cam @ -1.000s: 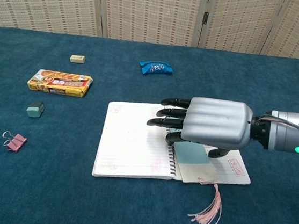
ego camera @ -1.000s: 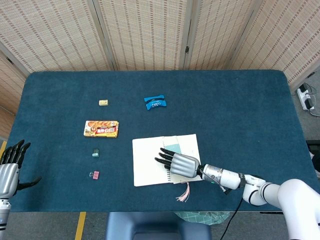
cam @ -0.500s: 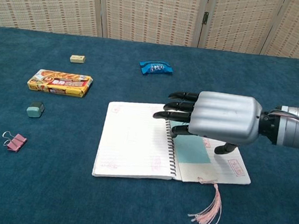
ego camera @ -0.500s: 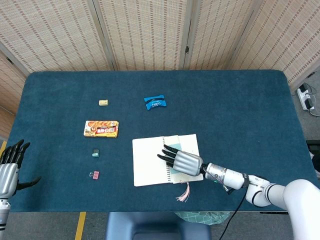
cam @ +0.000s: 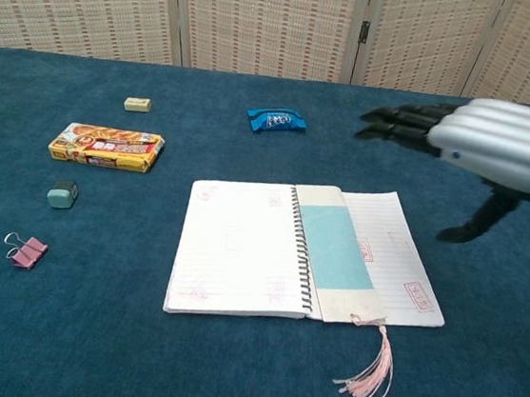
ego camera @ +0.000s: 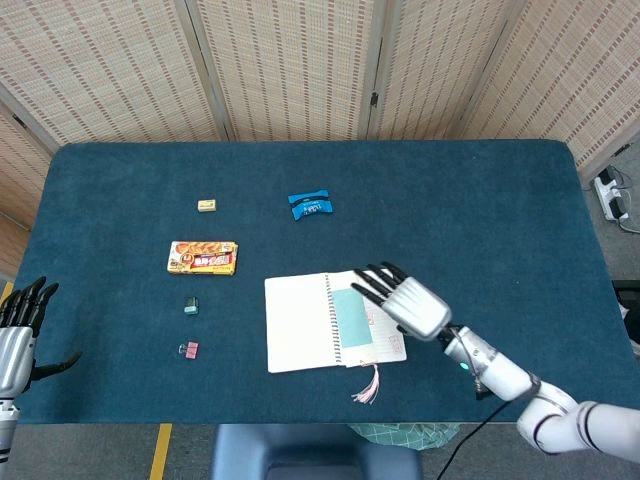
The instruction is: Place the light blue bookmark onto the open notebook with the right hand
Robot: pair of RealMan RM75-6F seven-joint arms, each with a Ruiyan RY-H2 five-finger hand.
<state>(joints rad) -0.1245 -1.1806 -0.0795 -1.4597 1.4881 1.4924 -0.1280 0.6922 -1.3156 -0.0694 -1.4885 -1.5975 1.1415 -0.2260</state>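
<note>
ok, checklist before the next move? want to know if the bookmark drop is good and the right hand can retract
1. Light blue bookmark lies flat on the open notebook, on the right page by the spiral: ok.
2. Right hand holds nothing, fingers apart: ok.
3. Right hand raised off the page, not touching the bookmark: ok.
4. Pink tassel hangs past the notebook's near edge onto the table, away from the hand: ok.
5. Left hand at the table's left edge, fingers apart, far from the notebook: ok.
6. Retract path below the right arm: clear.

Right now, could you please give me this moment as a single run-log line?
right hand: open, raised, holding nothing | light blue bookmark: lying on open notebook, tassel on table | left hand: open, idle
</note>
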